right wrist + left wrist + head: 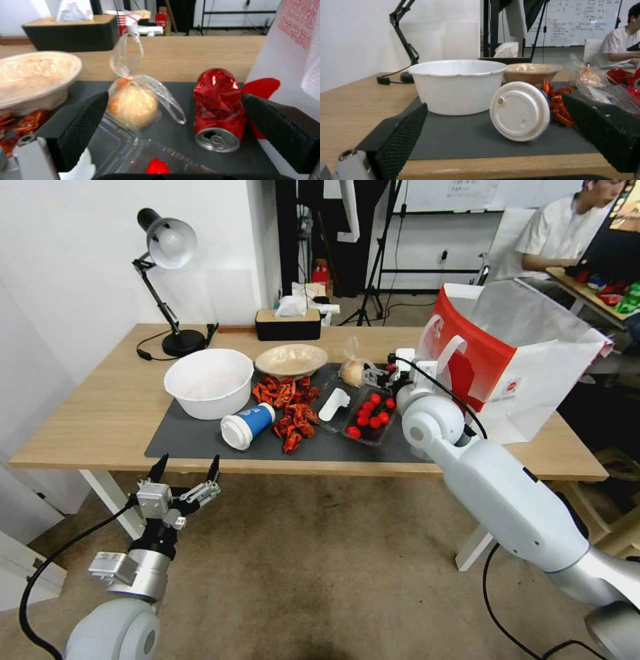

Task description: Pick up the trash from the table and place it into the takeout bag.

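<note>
On the table point(100, 413), a dark grey mat point(200, 437) carries the trash. A blue-white lidded paper cup point(248, 425) lies on its side, its lid point(519, 111) facing my left gripper point(503, 135). That gripper point(186, 468) hangs open just off the table's front edge, holding nothing. My right gripper point(180, 130) is open low over the mat, with the crushed red can point(218, 107) and the clear bag with a pale lump point(133, 106) between and just beyond its fingers. The takeout bag point(513, 360) stands open at the table's right end, right beside the right gripper point(387, 372).
A large white bowl point(209, 382), a beige bowl point(291, 360), red shells point(288, 407) and a clear tray of red tomatoes point(370, 417) lie on the mat. A desk lamp point(167, 247) and black tissue box point(288, 323) stand at the back.
</note>
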